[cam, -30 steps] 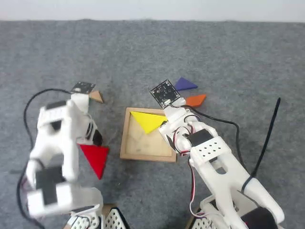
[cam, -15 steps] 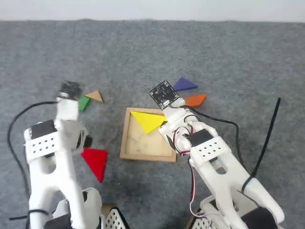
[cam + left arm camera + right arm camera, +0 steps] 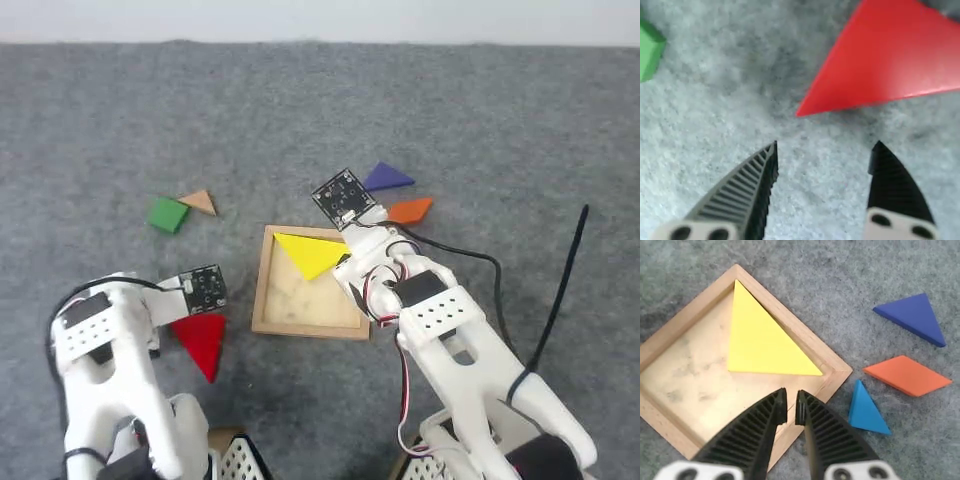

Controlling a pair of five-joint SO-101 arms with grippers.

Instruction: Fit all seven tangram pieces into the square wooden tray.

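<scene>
The square wooden tray (image 3: 268, 300) lies mid-table with a yellow triangle (image 3: 312, 252) in its far corner. My right gripper (image 3: 791, 404) hangs shut and empty above the tray's rim (image 3: 840, 372), close to the yellow triangle (image 3: 762, 342). Past that rim lie a dark blue triangle (image 3: 912, 315), an orange parallelogram (image 3: 907, 375) and a small light blue triangle (image 3: 865, 410). My left gripper (image 3: 825, 150) is open over bare carpet, just short of the red triangle (image 3: 885, 55). The red triangle (image 3: 200, 338) lies left of the tray. A green square (image 3: 167, 214) and a tan triangle (image 3: 200, 202) lie farther back.
Grey carpet covers the whole table. The right arm's black cable (image 3: 470, 255) trails to the right of the tray. The green square (image 3: 647, 55) sits off to one side of the left gripper, apart from the red triangle.
The left arm has turned its gripper and still hangs low by the red triangle. The right arm has not moved.
</scene>
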